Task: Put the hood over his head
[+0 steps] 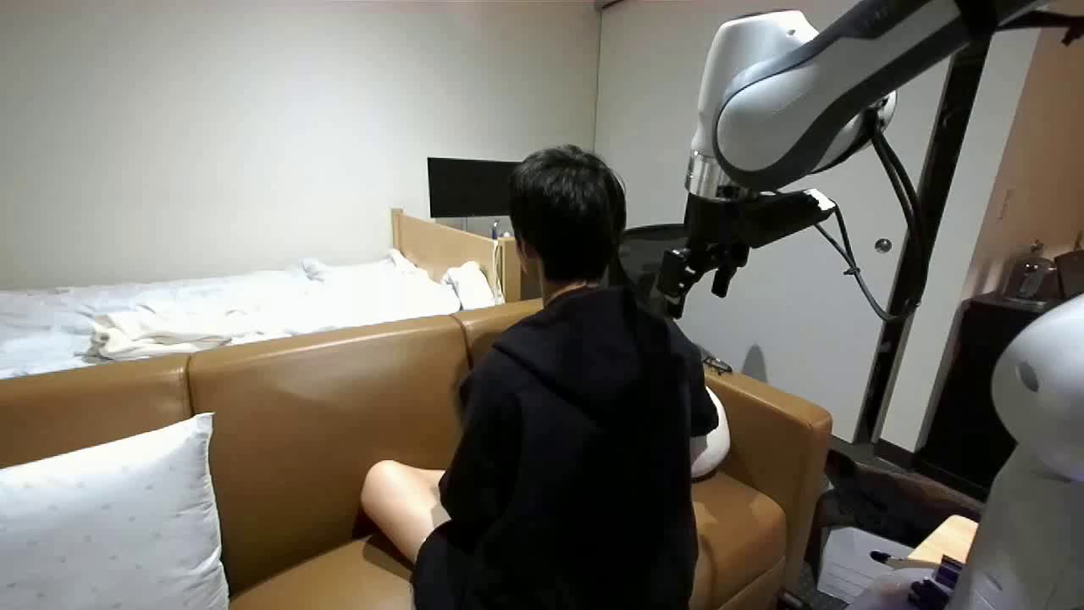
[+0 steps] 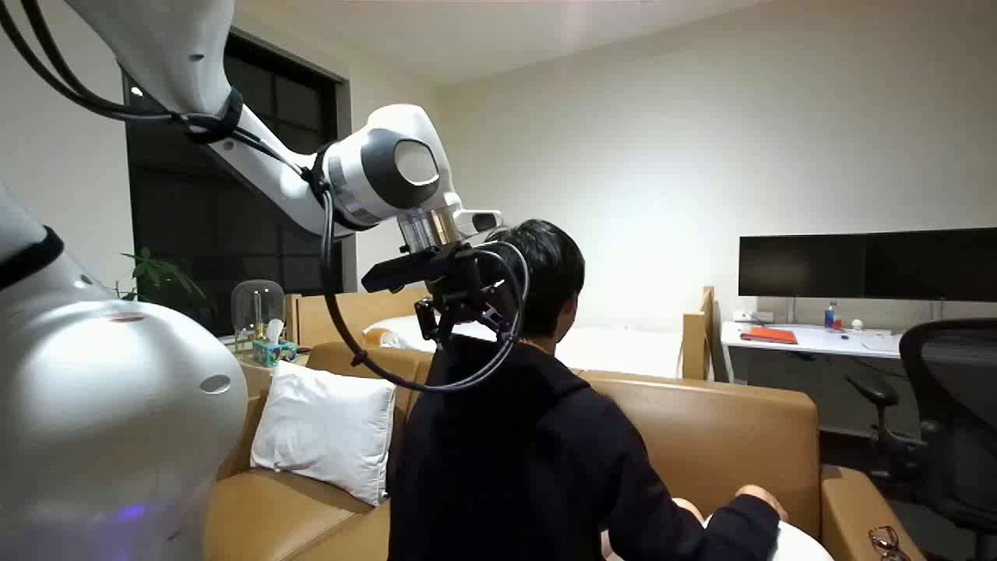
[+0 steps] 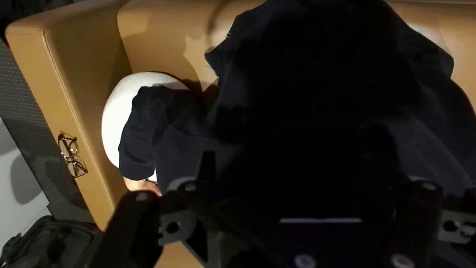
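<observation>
Getting hold of the cloth appears to be the step in hand, with the lift and the pull forward not yet done. The soft black fabric hood [image 1: 584,360] lies down behind and below the round, black-haired head [image 1: 566,216] of the seated person [image 1: 576,424], spread over the back of a plain black sweatshirt [image 2: 537,475]. Judging by both exterior views, black, jointed mechanical fingers [image 1: 676,280] hang behind the head, roughly level with its base. They are parted wide, with no cloth showing pinched between them. Whether a tip touches the fabric I cannot tell: in the wrist view black merges into black and the hood's rim is lost.

The next move probably calls for lowering the fingers behind the head until one slips inside the hood's rim with the other outside, then closing gently on the hood alone. Pinching the sweatshirt as well would likely spoil the pull. From there, a rise behind the head to clear its crown, then a slow travel forward over it, should bring the hood up without knocking the head.
</observation>
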Controlling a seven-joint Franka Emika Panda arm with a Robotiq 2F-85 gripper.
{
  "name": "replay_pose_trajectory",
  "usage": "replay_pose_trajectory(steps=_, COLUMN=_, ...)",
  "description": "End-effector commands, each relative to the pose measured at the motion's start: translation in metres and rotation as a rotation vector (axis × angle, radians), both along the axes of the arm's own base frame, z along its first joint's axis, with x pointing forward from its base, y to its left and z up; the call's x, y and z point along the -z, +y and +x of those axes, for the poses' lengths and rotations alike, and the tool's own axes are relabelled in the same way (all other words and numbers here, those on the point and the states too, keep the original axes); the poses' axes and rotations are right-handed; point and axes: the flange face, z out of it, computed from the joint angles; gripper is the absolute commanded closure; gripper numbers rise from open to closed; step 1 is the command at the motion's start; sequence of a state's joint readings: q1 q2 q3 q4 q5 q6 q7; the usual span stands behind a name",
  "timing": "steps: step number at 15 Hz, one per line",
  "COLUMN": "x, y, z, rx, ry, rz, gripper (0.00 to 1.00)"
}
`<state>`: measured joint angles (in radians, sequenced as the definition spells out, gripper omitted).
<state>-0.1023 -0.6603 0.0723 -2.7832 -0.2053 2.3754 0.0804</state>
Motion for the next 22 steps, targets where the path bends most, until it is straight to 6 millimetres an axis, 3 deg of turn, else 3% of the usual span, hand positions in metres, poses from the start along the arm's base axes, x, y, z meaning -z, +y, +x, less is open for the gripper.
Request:
replay_pose_trajectory(steps=1, x=0.000, y=0.000, z=0.000, rx=0.000, ry=0.002, rz=0.000, gripper=0.00)
replay_pose_trajectory(steps=12, x=-0.038, y=0.009, z=0.008, rx=-0.141, ry=-0.070, rz=0.054, gripper=0.00)
replay_pose_trajectory(steps=22, x=-0.037, y=0.014, z=0.010, rx=-0.125, ry=-0.067, rz=0.069, gripper=0.00)
